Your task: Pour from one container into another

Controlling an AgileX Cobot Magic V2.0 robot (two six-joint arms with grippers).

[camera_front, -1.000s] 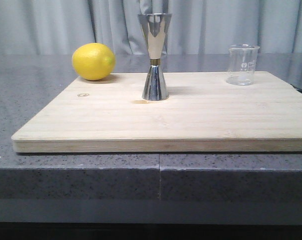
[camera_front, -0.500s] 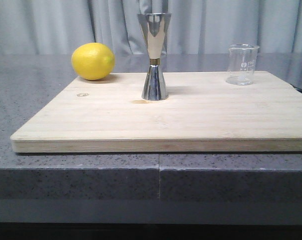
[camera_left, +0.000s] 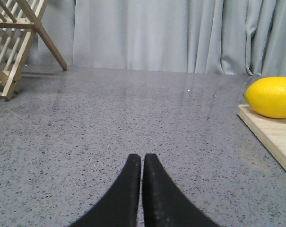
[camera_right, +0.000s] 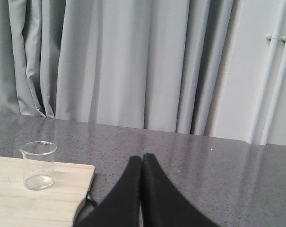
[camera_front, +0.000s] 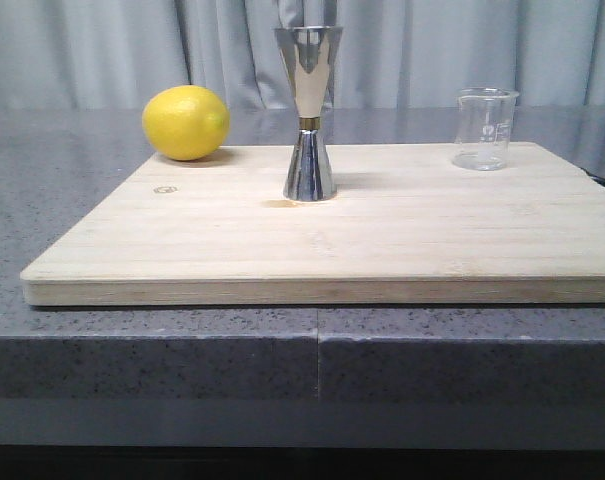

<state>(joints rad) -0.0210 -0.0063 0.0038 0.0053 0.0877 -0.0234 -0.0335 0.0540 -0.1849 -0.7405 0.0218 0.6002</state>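
Lemon [camera_front: 186, 122] left of jigger [camera_front: 309, 112], beaker [camera_front: 484, 129] right — both grippers [camera_left: 142, 161] [camera_right: 143, 160] pressed together.

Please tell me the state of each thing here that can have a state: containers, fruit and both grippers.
beaker: upright, free on the board, looks almost empty.
jigger: upright, free.
lemon: whole, resting.
left gripper: shut, empty.
right gripper: shut, empty.

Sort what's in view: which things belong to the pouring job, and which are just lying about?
Job: beaker, jigger.
Lying about: lemon, wooden rack. The board only carries the beaker, jigger and lemon.
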